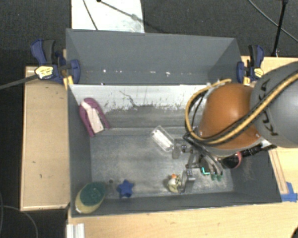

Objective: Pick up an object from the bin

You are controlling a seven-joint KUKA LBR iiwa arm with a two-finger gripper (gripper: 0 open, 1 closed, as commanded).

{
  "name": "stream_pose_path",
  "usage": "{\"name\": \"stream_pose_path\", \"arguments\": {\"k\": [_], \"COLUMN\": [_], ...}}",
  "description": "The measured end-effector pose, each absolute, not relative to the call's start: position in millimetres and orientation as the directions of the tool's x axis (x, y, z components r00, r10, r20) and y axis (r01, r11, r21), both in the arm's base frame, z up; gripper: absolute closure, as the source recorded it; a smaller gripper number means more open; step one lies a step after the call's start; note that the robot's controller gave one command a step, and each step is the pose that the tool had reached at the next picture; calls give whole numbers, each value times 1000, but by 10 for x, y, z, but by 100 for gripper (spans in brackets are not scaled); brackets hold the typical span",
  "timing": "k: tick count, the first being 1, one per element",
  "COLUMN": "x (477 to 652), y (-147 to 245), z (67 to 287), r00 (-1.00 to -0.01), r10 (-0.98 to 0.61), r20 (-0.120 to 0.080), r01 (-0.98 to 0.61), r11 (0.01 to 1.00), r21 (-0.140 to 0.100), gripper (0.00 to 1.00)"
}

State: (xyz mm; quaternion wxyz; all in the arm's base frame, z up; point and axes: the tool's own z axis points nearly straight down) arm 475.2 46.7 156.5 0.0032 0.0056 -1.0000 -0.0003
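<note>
From where I stood, the grey KUKA arm with its orange wrist cover and looped yellow-black cables reached into the grey metal bin point(139, 63) from the right. Its gripper point(188, 174) hung low over the front right part of the bin floor. Whether it was spread or pressed together I could not tell; the dark metalwork there ran together.

Just beside its tip, on the left and close to the front wall, lay a small pale roundish trinket with an orange speck point(174, 183). It looked to be touching the gripper's tip, though I could not be sure, and I could not see it pinched.

A clear plastic block point(161, 138) lay tilted, further back near the middle of the floor. A purple and pink oblong piece point(92, 116) leaned on the left wall. In the front left corner sat a round green and yellow disc point(91, 197), with a small blue star point(125, 187) just to its right.
</note>
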Motion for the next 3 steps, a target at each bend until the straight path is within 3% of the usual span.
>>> {"name": "stream_pose_path", "arguments": {"k": [1, 2, 3], "x": [4794, 4768, 4829], "y": [253, 257, 447], "z": [701, 701, 2231], "r00": [-974, -975, -970], "r10": [-224, -221, -243], "r20": [-11, -4, -11], "r01": [-224, -221, -243], "r11": [975, 975, 970], "r21": [-1, 0, -1], "gripper": [0, 100, 100]}}
